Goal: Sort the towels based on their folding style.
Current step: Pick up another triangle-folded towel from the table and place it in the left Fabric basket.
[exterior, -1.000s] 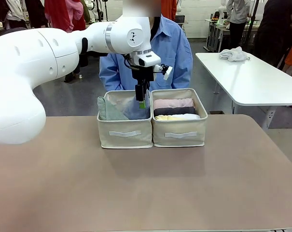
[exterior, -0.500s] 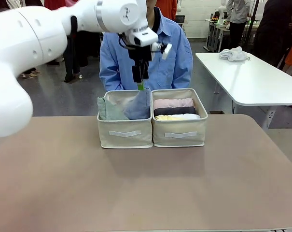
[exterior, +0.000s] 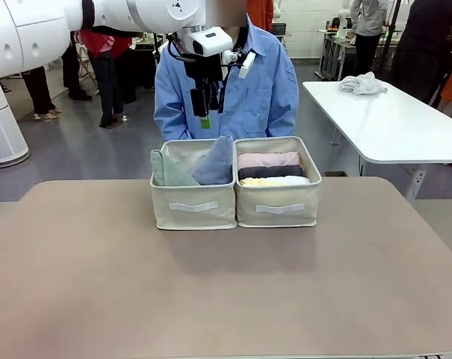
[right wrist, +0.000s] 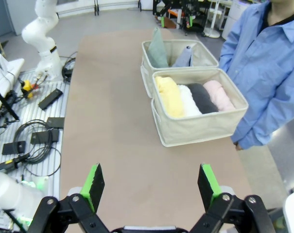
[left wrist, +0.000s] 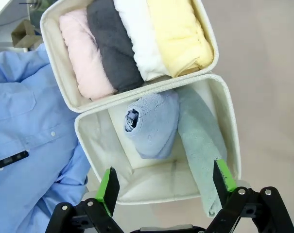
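Lifted my left gripper (exterior: 203, 120) clear of lavender-blue cone (left wrist: 151, 124), both grippers spread, empty; sorting looks finished, I'd park next.

two cone towels (left wrist: 154, 124) in one bin, four rolled towels (left wrist: 137, 41) side by side in the other

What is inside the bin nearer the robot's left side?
The left bin holds two cone towels: the lavender-blue cone and the pale grey-green cone, lying side by side. Part of the bin floor beneath them is covered.
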Tool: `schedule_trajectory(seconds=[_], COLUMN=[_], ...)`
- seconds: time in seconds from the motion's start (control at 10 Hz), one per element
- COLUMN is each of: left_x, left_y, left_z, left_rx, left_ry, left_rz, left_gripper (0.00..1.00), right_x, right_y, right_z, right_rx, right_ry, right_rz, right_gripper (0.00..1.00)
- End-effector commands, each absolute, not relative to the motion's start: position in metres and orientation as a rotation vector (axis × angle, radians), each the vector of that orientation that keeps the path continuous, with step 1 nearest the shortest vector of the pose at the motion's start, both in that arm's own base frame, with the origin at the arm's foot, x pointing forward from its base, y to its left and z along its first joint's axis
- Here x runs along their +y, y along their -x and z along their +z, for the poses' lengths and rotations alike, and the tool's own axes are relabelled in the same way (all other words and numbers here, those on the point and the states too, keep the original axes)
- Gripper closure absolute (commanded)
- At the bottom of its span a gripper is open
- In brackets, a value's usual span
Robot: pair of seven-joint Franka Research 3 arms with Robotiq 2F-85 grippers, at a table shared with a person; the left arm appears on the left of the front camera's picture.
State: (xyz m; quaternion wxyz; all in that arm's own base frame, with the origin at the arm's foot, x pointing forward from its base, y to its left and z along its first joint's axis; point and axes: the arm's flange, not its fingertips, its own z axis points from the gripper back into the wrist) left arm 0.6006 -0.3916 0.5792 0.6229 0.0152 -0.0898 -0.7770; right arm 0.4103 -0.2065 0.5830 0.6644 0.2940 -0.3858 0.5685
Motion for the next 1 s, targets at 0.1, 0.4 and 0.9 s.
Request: schedule_trajectory(seconds=[0.1,0.4,0.9], left_x=[-0.392,-0.289,-0.158], left_y=[-0.601,-0.575,-0.527], left_z=[0.579,0.589,0.578], left_rx=[-0.206,-0.283,-0.352], left_ry=[-0.035,0.153,0.321], left_rz=[-1.784,-1.598,-1.523], left_gripper=[0.00,0.00,0.00], right_x=[-0.208,-0.208,-0.208], right_y=[-0.409,-0.409,-0.409], right_z=[0.584,0.584,0.584], right_rx=[-0.870,-0.870,-0.870], right_ry=[-0.663,-0.663,-0.663], right_rz=[1.302,1.302,1.302], right_gripper=[0.00,0.00,0.00])
